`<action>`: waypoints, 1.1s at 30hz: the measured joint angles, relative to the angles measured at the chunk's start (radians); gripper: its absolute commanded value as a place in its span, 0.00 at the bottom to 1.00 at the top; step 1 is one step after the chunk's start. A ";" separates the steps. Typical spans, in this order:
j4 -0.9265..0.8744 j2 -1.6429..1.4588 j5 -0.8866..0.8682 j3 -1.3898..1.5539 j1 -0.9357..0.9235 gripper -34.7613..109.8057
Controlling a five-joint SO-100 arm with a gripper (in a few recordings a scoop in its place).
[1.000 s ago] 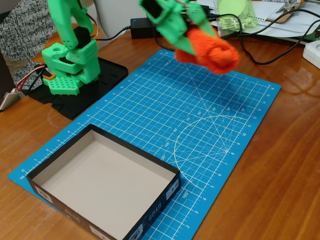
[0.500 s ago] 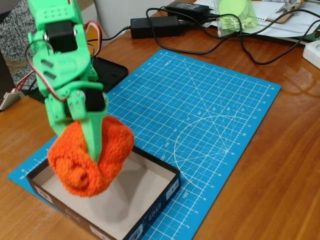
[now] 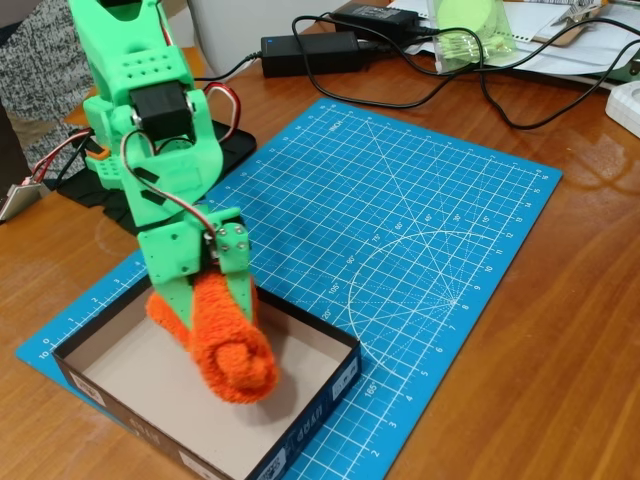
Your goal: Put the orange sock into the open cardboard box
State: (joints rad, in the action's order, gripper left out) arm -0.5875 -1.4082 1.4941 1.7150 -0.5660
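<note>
- Green arm (image 3: 150, 110) is reaching down from upper left of the fixed view, hand (image 3: 205, 300) sitting over the open cardboard box (image 3: 310, 395).
- Hand is clamping on the orange sock (image 3: 232, 345); green fingers (image 3: 178, 285) are pressing its upper end from both sides.
- Orange sock is hanging inside the box outline as a rolled fuzzy bundle, tilted, with its rolled end pointing toward the box's near right side.
- Cannot tell whether the sock's lower end is touching the box floor or sitting just above it.
- Box is lying on the lower left part of the blue cutting mat (image 3: 420, 250), with dark outer walls, white labels and a plain beige inside.
- Box's near corner is running off the bottom edge of the picture.
- Mat is lying on the brown wooden worktop (image 3: 560, 380).
- Arm's base is standing on a black plate (image 3: 215, 140) just beside the mat's upper left edge.
- Black power adapter (image 3: 310, 52) and black cables (image 3: 480, 95) are lying on the worktop behind the mat, well apart from the box.
- A green translucent object (image 3: 465, 30) and papers (image 3: 560, 45) are sitting at the top right.
- A person's grey speckled sleeve (image 3: 40, 60) is showing at the top left edge.
</note>
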 measured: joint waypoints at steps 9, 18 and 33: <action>-0.049 0.000 0.199 0.015 -0.011 0.25; 0.000 0.000 0.261 0.026 -0.055 0.41; 0.112 -0.067 0.290 0.155 -0.067 0.51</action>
State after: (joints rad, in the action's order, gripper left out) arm -0.4755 -1.4757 1.7840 1.8699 -0.6335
